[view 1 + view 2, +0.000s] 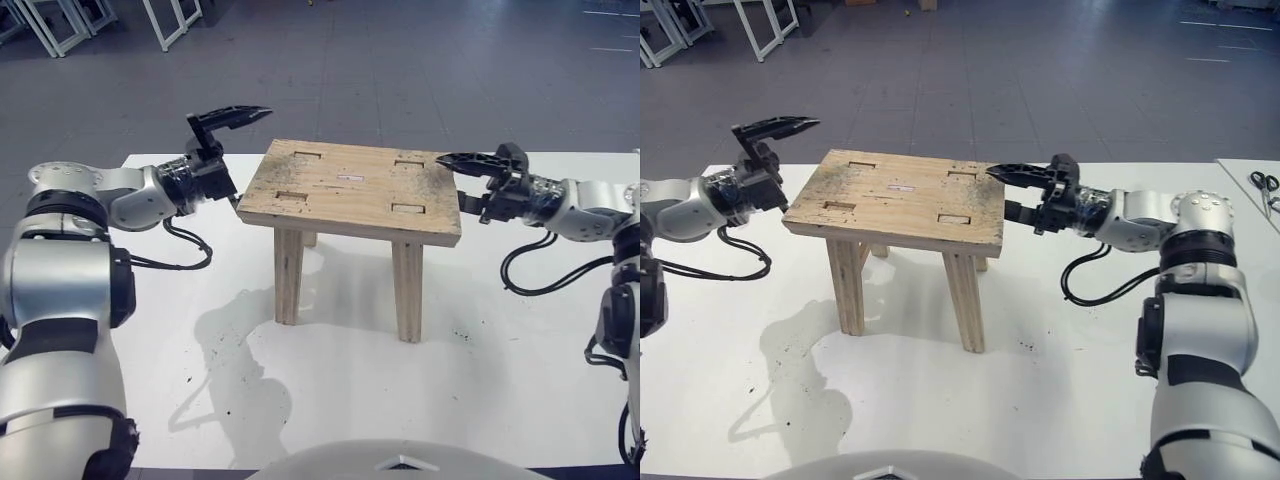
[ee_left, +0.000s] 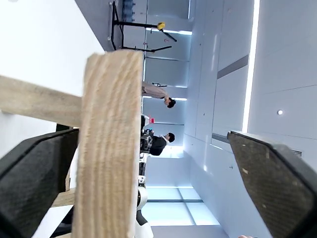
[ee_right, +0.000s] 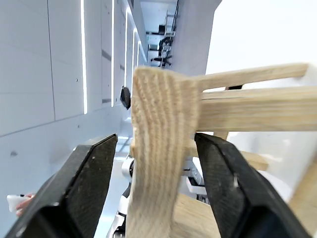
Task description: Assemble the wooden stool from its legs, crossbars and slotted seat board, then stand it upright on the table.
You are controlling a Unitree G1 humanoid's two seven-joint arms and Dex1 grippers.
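The wooden stool [image 1: 350,190] stands upright on the white table [image 1: 330,400], its slotted seat board [image 1: 900,200] on top and its legs [image 1: 289,275] below. My left gripper [image 1: 252,155] is at the seat's left edge and open wide, one finger [image 1: 235,115] raised well above the board. In the left wrist view the board's edge [image 2: 109,148] runs between the fingers [image 2: 267,173] with a large gap on one side. My right gripper [image 1: 452,182] straddles the seat's right edge, open, with a finger [image 3: 91,188] close on each side of the board [image 3: 163,148].
Scissors [image 1: 1265,182] lie on a neighbouring table at the far right. White metal frames [image 1: 60,25] stand on the floor behind. Dark specks dot the table around the stool. Bare table lies in front of the stool.
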